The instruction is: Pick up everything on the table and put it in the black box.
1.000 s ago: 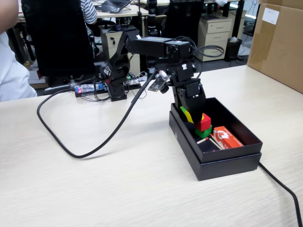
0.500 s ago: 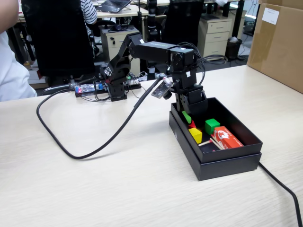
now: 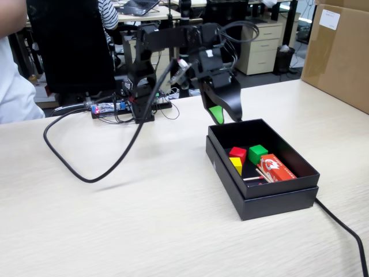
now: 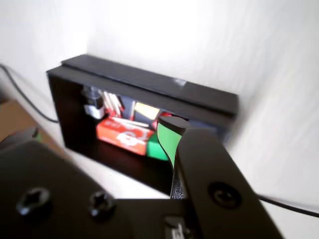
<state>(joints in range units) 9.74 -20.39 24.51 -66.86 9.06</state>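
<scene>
The black box [image 3: 277, 199] sits on the table [image 3: 144, 231] at the right of the fixed view. Inside it lie the red cube [image 3: 237, 153], the yellow cube [image 3: 237, 166] just in front of it, and the green cube [image 3: 258, 153] to their right. My gripper [image 3: 226, 118] hangs open and empty above the box's far left corner, its green pad facing the camera. The wrist view looks down into the black box [image 4: 149, 82]. There the green cube [image 4: 157, 149] and yellow cube [image 4: 146, 110] show beside my gripper [image 4: 102, 128], while the red cube is mostly hidden.
An orange-red matchbox [image 3: 277, 168] and loose matchsticks [image 3: 253, 178] share the box. A thick black cable [image 3: 86, 173] loops over the table's left half, and another [image 3: 346, 231] runs off the front right. A brown carton [image 3: 340, 52] stands at the far right.
The gripper has risen out of the box and back, now empty. The red cube it held a second ago lies in the box behind the yellow one.
</scene>
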